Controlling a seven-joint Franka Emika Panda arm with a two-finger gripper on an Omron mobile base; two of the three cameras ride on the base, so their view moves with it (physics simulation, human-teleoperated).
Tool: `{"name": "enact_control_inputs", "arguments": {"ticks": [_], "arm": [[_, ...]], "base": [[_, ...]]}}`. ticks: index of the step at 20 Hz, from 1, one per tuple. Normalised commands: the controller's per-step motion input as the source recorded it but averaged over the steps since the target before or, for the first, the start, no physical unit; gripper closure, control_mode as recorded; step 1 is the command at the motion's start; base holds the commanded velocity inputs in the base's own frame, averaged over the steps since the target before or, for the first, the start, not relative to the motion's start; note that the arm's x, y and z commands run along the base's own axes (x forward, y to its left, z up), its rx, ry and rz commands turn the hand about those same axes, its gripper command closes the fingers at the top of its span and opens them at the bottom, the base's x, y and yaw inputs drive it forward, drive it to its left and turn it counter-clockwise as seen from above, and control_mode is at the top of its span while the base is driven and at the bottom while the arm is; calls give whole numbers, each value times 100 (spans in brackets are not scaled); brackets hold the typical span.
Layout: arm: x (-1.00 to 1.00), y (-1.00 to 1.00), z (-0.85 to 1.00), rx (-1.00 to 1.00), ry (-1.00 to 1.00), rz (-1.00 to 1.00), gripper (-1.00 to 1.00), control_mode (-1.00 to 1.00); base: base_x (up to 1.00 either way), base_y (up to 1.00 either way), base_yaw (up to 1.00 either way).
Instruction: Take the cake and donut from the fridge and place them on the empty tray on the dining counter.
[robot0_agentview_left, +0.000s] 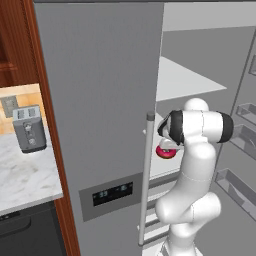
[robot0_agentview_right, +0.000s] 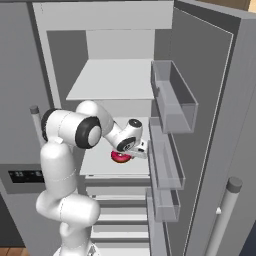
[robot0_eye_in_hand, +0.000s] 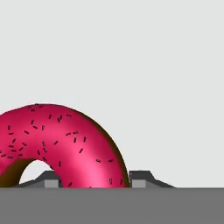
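Left base view: behind the arm, left side, facing forward and down at the fridge (robot0_agentview_left: 100, 100) door and open compartment. Right base view: behind, right side, facing straight into the shelves. Shared: arm, middle shelf (robot0_agentview_right: 115, 162), donut (robot0_agentview_right: 120, 157). Hand view: very near, along the jaws, donut (robot0_eye_in_hand: 57, 140) against white shelf.

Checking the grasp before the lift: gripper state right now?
Gripper: closed on the donut, one finger on each side of its ring, over the white fridge shelf.

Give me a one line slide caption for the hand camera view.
Gripper closed on the pink sprinkled donut over a white fridge shelf.
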Motion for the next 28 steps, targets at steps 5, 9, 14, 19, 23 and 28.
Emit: {"name": "enact_control_inputs", "arguments": {"ticks": [5, 9, 14, 19, 23, 28], "arm": [[-4, 0, -5, 0, 0, 0, 100, -100], [-48, 0, 0, 0, -13, 0, 100, -100], [-64, 4, 0, 0, -29, -1, 100, -100], [-55, 0, 32, 2, -16, 0, 100, -100], [-67, 0, 87, 7, 0, 0, 100, -100], [-30, 0, 100, 1, 0, 0, 100, -100]], "base": [[0, 0, 0], [0, 0, 0], [0, 0, 0], [0, 0, 0], [0, 0, 0], [0, 0, 0]]}}
